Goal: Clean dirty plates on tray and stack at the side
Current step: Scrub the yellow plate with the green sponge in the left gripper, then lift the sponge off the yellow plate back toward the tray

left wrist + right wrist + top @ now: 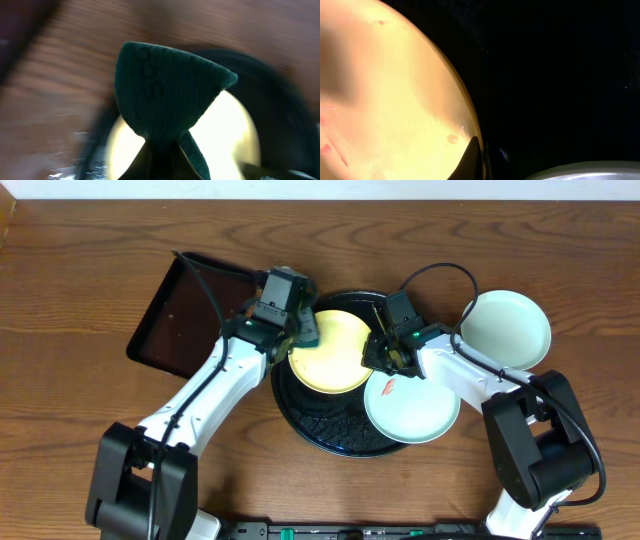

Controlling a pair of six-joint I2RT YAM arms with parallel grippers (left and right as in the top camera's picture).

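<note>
As my right gripper (380,357) pinches the right rim of the yellow plate (335,362), my left gripper (303,330) clamps a cloth (165,85) at its left edge

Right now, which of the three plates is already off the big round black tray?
The pale mint round plate at far right, on the wooden table. The pale yellow plate and red-smeared mint plate lie on the round black tray.

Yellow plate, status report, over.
Left jaws shut on green cloth, at yellow plate's left edge. Right jaws shut on its right rim. Smeared mint plate beside it on black tray; nothing in the way.
</note>
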